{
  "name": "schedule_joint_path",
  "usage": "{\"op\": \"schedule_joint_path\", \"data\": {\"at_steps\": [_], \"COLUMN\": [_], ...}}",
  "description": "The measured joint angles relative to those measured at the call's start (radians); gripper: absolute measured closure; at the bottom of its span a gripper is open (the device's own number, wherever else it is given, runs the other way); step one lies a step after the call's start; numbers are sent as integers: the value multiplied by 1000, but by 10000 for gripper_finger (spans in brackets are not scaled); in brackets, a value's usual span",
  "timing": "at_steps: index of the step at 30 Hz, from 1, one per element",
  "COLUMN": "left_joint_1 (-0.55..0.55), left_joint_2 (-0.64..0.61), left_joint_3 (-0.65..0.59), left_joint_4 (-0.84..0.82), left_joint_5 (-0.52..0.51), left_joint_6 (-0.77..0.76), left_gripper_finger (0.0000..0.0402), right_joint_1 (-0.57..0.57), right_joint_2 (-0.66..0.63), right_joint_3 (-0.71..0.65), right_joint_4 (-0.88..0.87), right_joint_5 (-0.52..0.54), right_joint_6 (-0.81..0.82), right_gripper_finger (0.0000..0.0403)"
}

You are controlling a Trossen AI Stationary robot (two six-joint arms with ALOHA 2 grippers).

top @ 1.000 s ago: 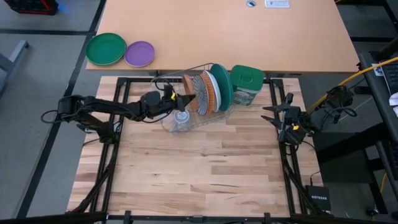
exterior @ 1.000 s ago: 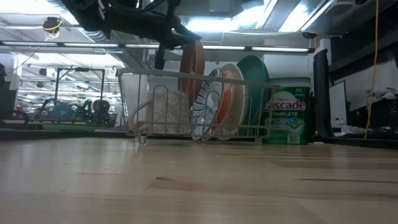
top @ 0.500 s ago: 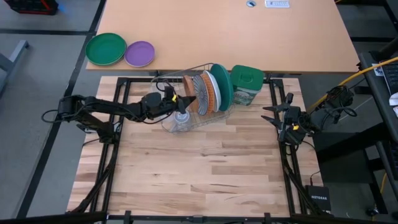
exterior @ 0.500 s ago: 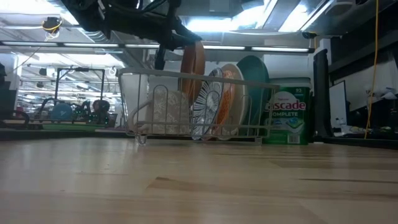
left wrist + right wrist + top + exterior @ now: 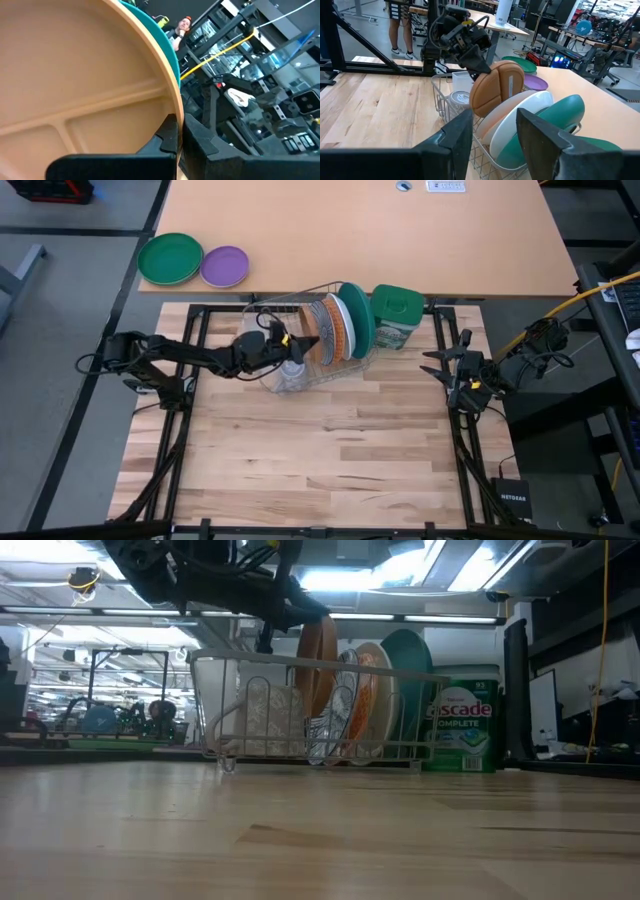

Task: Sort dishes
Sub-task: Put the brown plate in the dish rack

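Observation:
A wire dish rack [image 5: 318,366] stands at the table's far middle. In it, on edge, are a teal-and-white striped plate [image 5: 345,690], an orange plate [image 5: 372,690], a white plate [image 5: 520,120] and a large teal plate [image 5: 356,318]. My left gripper [image 5: 300,340] is shut on a brown divided plate [image 5: 321,660] at the rack's left end, beside the striped plate. My right gripper [image 5: 432,366] hangs open and empty at the table's right edge. My left gripper pinches the brown plate's rim [image 5: 176,107] between its two fingers, one finger on each face. It comes from the table's left, slanting down, at the plate's upper edge [image 5: 306,618]. The plate stands on edge, its lower part down inside the rack.
A green lidded canister [image 5: 398,316] stands right of the rack. A clear cup [image 5: 290,372] sits in the rack's near-left corner. A bright-green plate [image 5: 170,258] and a purple plate [image 5: 224,266] lie on the far table. The near half of the wooden table [image 5: 320,460] is open.
My left gripper has gone down and a little toward the table's right with the brown plate. The plate now sits lower in the rack and closer to the striped plate. The right arm has kept still.

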Motion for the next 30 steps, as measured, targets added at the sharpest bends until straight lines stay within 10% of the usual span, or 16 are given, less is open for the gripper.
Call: {"op": "schedule_joint_path", "data": {"at_steps": [30], "left_joint_1": [28], "left_joint_2": [0], "left_joint_3": [1], "left_joint_4": [-212], "left_joint_5": [1], "left_joint_6": [-46], "left_gripper_finger": [338], "right_joint_1": [0], "right_joint_2": [0], "right_joint_3": [0], "right_joint_4": [-1], "right_joint_5": [-2], "right_joint_6": [-1], "right_gripper_finger": [246]}}
